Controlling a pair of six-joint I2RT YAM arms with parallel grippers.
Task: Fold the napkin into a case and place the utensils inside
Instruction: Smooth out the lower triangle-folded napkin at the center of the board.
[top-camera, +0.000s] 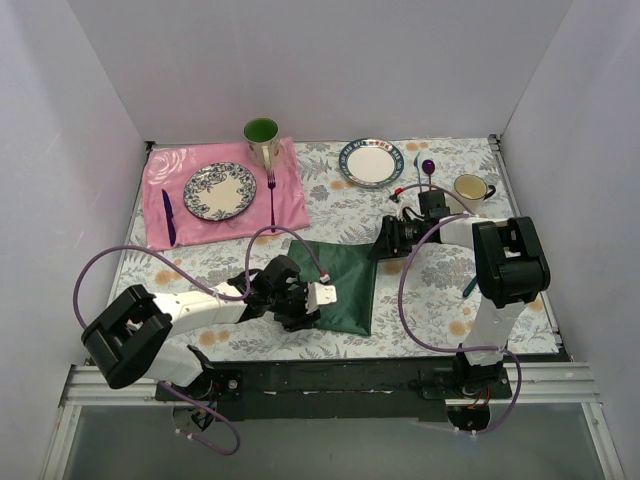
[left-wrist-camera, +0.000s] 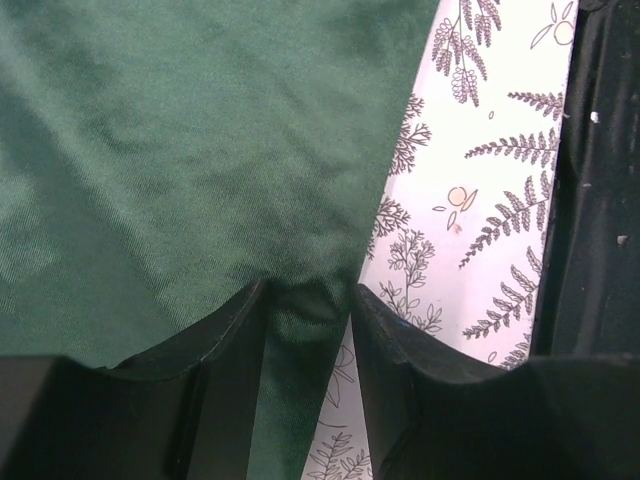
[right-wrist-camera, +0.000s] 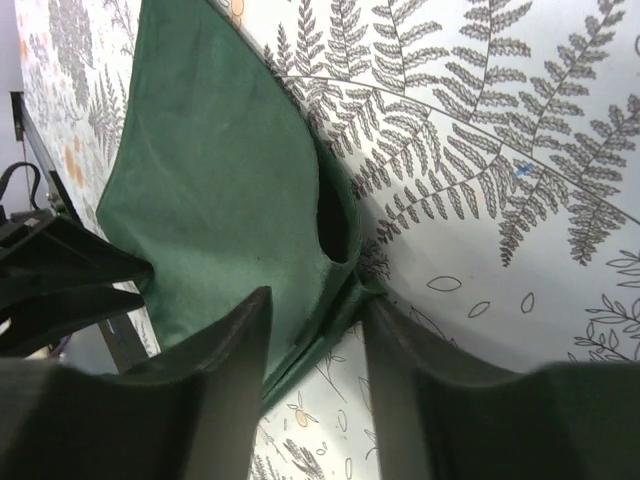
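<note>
The dark green napkin lies folded on the floral tablecloth, with a dark pocket-like opening at its upper right fold. My left gripper stands over the napkin's front edge. In the left wrist view it is open, with cloth and a strip of table showing between its fingers. My right gripper is at the napkin's upper right corner. It is open astride the folded corner seam, not pinching it. A slim dark green handle, perhaps one of the utensils, peeks out by the right arm.
A pink cloth at the back left carries a patterned plate, a pink fork, a purple knife and a green mug. A second plate, a purple spoon and a cream mug stand at the back right.
</note>
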